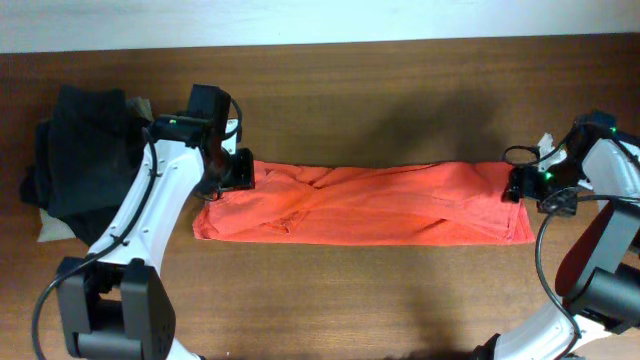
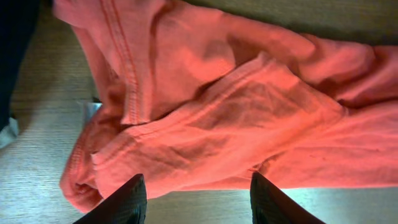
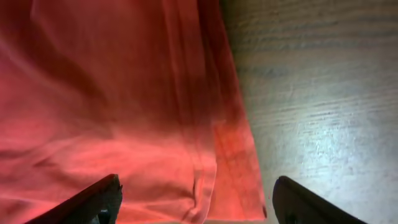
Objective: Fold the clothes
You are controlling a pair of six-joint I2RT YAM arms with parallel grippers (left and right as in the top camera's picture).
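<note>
T-shirt, red-orange, lies folded into a long, wrinkled strip.

Matt wrinkled cloth T-shirt, smooth wood-grain table

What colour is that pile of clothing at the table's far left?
Black: the pile is dark garments over a beige cloth. Overhead view shows it best.

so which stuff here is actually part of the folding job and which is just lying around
In the job:
- red-orange T-shirt, lying as a long strip across the table

Just lying about:
- black garments, heaped off one end of the shirt
- beige cloth, peeking out from under them
</note>
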